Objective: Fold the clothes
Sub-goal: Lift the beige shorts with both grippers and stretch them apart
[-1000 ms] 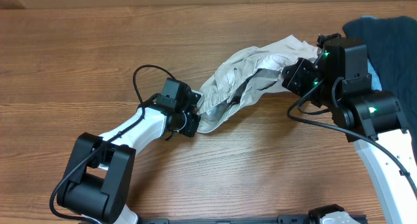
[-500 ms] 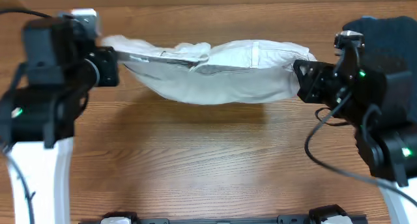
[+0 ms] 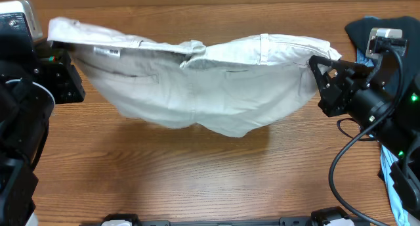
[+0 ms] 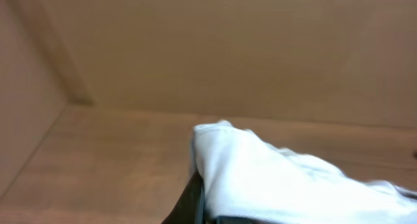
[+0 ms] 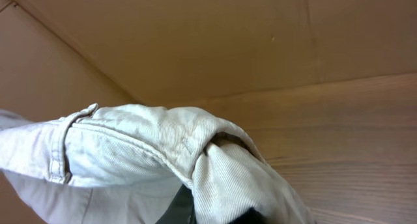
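From overhead, we see the beige shorts (image 3: 197,88) stretched between both claws. Their long axis runs left to right across the wooden table (image 3: 197,186). The waistband edge is pulled fairly taut along the far side, and the legs sag toward us. The left gripper (image 3: 64,55) is clenched on the left end of the waistband and the right gripper (image 3: 317,63) on the right end, so each arm holds its own corner and neither is nearer. A shadow under the sag suggests to us that the cloth hangs clear of the wood. Bare boards lie in front of the shorts, enough to lay them flat. A dark navy garment (image 3: 367,29) sits just behind the right claw, and a light blue garment (image 3: 392,186) lies at the right edge.

In the left wrist view, pale cloth (image 4: 273,178) spills rightward from the pinched jaws, with the table (image 4: 117,152) and a tan wall (image 4: 228,42) beyond.

In the right wrist view, the bunched waistband (image 5: 130,146) leads off left from the clamped jaws, above open wood (image 5: 352,133).
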Robot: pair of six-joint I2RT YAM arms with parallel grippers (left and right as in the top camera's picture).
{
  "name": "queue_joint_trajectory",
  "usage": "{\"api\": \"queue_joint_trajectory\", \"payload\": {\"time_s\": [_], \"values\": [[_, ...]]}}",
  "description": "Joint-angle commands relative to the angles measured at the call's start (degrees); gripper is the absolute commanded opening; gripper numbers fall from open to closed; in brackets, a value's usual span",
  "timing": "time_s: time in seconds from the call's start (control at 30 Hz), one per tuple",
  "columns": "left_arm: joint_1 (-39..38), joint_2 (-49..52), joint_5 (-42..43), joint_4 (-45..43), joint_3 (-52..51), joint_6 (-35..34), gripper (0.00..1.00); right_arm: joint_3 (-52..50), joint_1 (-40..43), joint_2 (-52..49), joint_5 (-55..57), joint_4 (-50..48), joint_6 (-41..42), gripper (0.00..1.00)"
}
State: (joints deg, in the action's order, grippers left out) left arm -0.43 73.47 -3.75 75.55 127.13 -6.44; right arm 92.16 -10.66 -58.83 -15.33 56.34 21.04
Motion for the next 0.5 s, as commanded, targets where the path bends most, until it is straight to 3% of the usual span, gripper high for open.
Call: {"api": "queue_joint_trajectory", "payload": {"time_s": [0.0,0.03,0.23,0.47], "values": [[0.83,0.68,-10.21,-0.85,1.51,-2.54,0.04,1.73,0.98,0.44,7.26,-0.63,0.5,0.04],[0.83,0.76,-6.56,-1.62,1.51,-0.31,0.04,1.73,0.98,0.44,3.65,-1.36,-3.3,0.04],[0.79,-1.86,-5.62,0.92,3.34,1.79,0.04,6.38,0.98,1.31,5.18,0.94,-3.98,0.04],[0.79,-10.71,-5.84,7.43,6.64,1.95,0.04,18.49,0.98,1.55,3.96,14.47,8.61,0.04]]}}
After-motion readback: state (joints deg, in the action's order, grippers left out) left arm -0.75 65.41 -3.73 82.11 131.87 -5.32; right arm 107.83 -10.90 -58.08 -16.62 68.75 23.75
